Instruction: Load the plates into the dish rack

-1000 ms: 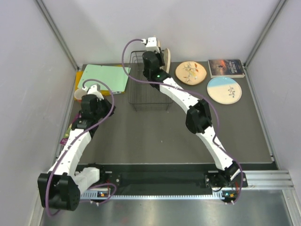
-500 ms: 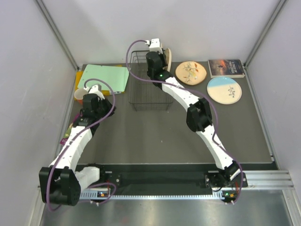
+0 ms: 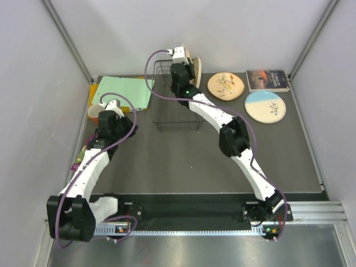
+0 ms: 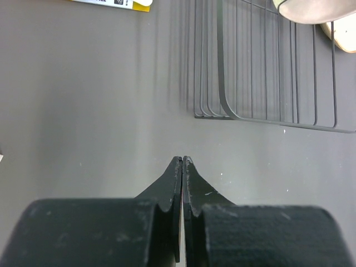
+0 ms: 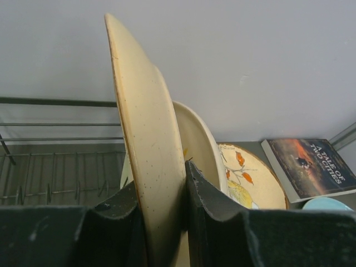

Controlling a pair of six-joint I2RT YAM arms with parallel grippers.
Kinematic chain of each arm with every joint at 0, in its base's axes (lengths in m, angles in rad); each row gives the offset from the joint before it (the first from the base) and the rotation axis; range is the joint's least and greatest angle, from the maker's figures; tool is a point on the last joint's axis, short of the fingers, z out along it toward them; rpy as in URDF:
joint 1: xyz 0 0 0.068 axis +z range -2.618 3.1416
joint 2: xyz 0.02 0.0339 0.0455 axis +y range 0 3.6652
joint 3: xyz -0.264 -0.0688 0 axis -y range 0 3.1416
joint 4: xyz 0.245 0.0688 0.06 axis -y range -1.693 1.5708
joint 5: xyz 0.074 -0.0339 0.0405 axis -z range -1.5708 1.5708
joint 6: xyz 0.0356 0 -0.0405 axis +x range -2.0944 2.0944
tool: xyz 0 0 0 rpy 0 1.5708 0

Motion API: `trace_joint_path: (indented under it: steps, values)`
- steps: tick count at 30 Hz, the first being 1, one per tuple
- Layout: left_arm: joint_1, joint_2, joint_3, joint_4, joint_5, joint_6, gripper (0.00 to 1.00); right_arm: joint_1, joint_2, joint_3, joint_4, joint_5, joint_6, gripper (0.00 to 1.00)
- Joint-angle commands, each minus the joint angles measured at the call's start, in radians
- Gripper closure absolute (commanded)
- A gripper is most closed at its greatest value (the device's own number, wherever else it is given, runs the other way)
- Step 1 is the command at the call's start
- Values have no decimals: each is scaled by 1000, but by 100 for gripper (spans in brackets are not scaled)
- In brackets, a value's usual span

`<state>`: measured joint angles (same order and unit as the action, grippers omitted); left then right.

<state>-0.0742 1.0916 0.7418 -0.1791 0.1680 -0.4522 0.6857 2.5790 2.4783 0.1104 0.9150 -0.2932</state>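
Clamping an upright cream plate [image 5: 147, 161], the right claw [image 5: 161, 186] hangs by the dish rack [image 3: 177, 128]; left claw [image 4: 182, 162] pinched together.

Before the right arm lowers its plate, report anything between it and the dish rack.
Nothing visible blocks it. The right gripper holds the cream plate on edge over the dish rack, whose wires below look bare. A second plate stands upright close beside it.

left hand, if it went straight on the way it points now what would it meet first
Probably the bare table: the shut left hand seems tilted down at it. Farther on, its line runs just left of the dish rack corner, though depth is unclear.
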Motion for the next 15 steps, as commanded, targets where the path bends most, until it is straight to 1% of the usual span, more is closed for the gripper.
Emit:
trace_joint_path:
  steps: [1, 5, 9, 15]
  values:
    - [4, -16, -19, 58, 14, -20, 100, 35, -158, 25, 234, -16, -7, 100]
    - [5, -25, -39, 63, 22, -34, 100, 49, -177, 22, 285, -19, -63, 100]
    - [5, -32, -44, 67, 30, -42, 100, 60, -192, 2, 264, -2, -58, 100]
    - [5, -55, -45, 47, 10, -28, 100, 60, -160, -5, 244, 2, -55, 100]
